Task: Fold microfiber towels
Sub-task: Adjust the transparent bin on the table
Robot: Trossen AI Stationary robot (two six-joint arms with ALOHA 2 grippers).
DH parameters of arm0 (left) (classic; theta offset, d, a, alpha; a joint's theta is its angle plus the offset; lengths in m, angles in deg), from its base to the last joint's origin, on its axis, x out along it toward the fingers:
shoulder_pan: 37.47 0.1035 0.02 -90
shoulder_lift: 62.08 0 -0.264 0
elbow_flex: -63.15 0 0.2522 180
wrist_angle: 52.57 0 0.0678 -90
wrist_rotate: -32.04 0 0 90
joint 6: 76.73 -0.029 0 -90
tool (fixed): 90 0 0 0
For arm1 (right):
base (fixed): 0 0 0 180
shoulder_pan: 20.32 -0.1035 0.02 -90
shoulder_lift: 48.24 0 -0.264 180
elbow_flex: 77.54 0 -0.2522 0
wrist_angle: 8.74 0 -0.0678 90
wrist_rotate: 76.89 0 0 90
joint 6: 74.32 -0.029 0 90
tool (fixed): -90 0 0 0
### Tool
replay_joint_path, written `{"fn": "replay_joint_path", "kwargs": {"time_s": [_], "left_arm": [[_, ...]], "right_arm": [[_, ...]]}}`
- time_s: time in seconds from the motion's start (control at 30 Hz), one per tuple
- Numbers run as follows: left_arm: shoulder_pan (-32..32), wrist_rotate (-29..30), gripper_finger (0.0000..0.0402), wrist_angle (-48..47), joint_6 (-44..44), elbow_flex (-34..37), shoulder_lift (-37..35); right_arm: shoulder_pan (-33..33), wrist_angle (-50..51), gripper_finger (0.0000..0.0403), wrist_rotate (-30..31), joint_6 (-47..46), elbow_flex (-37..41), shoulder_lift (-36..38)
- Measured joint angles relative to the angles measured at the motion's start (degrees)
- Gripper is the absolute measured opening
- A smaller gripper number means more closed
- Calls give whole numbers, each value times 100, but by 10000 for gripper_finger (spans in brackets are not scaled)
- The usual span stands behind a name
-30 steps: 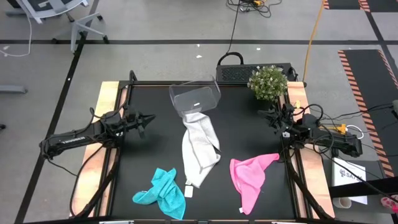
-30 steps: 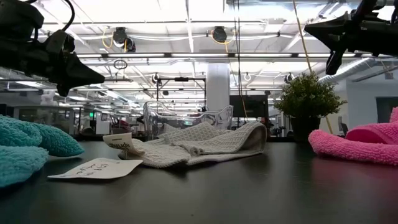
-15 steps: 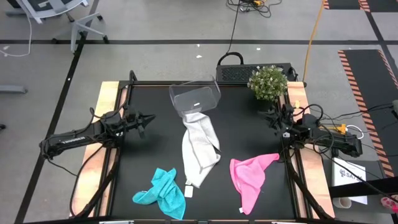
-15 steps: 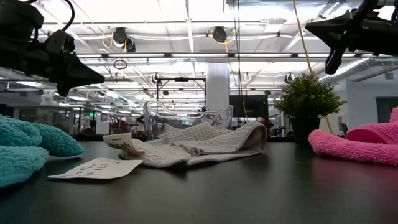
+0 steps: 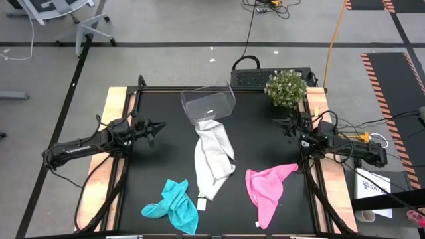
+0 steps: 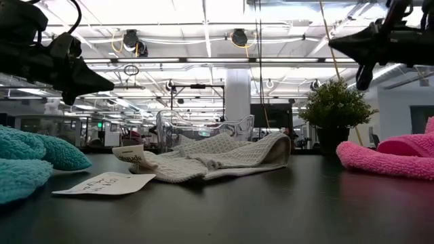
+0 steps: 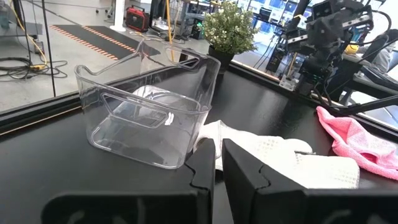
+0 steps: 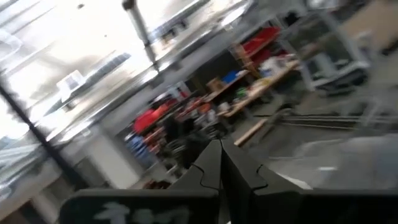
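I am holding my closed left gripper (image 5: 158, 126) just left of the long grey towel (image 5: 212, 159), nearer than my closed right gripper (image 5: 287, 123).

Bare tabletop (image 5: 156, 166) lies open along both flanks of the grey-white towel (image 5: 212, 158). Far edge obstructed — clear bin (image 5: 208, 103) centre, potted plant (image 5: 286, 87) at right. Near edge carries teal towel (image 5: 172, 206) and pink towel (image 5: 267, 189) — narrow lanes between.

Bright ceiling lights; right wrist view blurred
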Motion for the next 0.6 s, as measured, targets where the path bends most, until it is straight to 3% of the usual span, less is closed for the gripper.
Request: {"fn": "replay_joint_path", "kwargs": {"time_s": [0.2,0.47,0.6], "left_arm": [[0,0,31,0,1,1,0],[-1,94,31,2,21,0,0],[-1,125,31,4,432,1,0]], "right_arm": [[2,-35,0,587,101,0,0],[4,21,0,656,164,0,-4],[16,74,0,897,261,0,-9]]}}
